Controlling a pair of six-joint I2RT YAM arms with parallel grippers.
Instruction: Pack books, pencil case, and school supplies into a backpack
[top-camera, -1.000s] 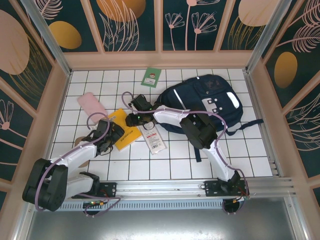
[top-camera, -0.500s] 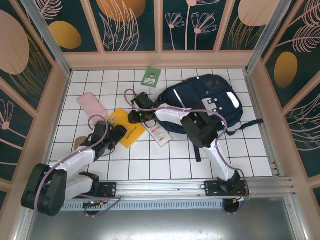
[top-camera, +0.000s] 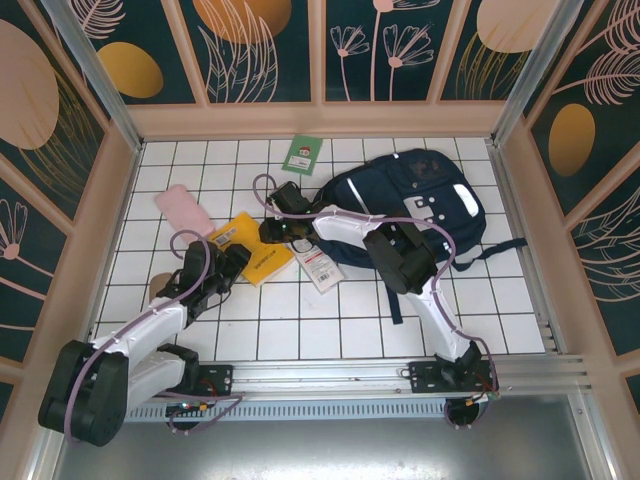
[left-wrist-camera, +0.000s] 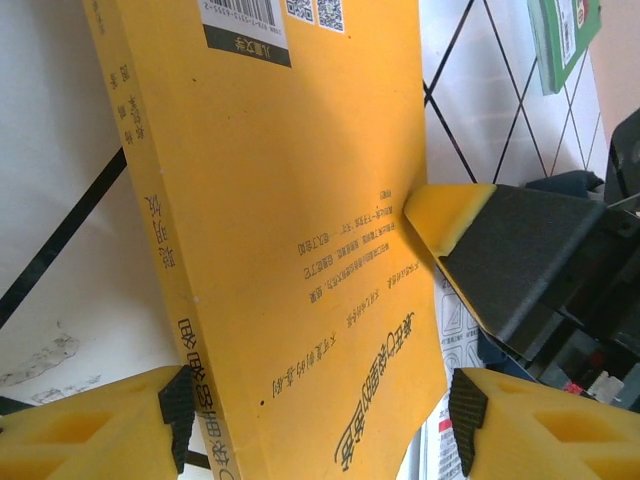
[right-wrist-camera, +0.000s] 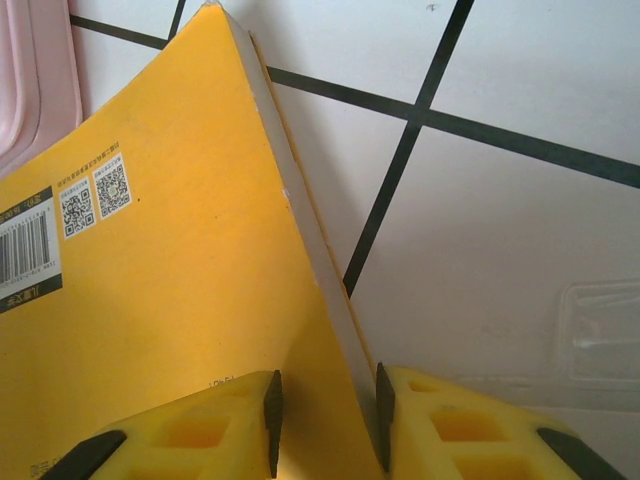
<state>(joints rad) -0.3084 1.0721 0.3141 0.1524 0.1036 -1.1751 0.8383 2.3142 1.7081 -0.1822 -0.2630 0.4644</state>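
Note:
The yellow-orange book (top-camera: 258, 255) lies tilted on the white tiles, one edge raised. My right gripper (top-camera: 283, 232) is shut on that raised edge (right-wrist-camera: 300, 230), with the pads pressing on both sides. In the left wrist view its yellow finger (left-wrist-camera: 455, 215) meets the book's cover (left-wrist-camera: 300, 200). My left gripper (top-camera: 230, 268) straddles the book's near end (left-wrist-camera: 320, 410); its jaws are open, the left pad at the spine, the right pad a little off. The navy backpack (top-camera: 410, 200) lies at the right. The pink pencil case (top-camera: 183, 208), the green book (top-camera: 302, 153) and the white school supplies packet (top-camera: 320, 268) lie around.
Wooden walls with painted panels enclose the tiled floor (top-camera: 300, 320). The right arm reaches across the backpack's lower left side. The packet lies just right of the yellow book, partly under the right arm. Backpack straps (top-camera: 500, 248) trail to the right.
My left gripper has stayed at the yellow book and narrowed its jaws around it. The right gripper has shifted slightly right, and the book and the packet moved with it.

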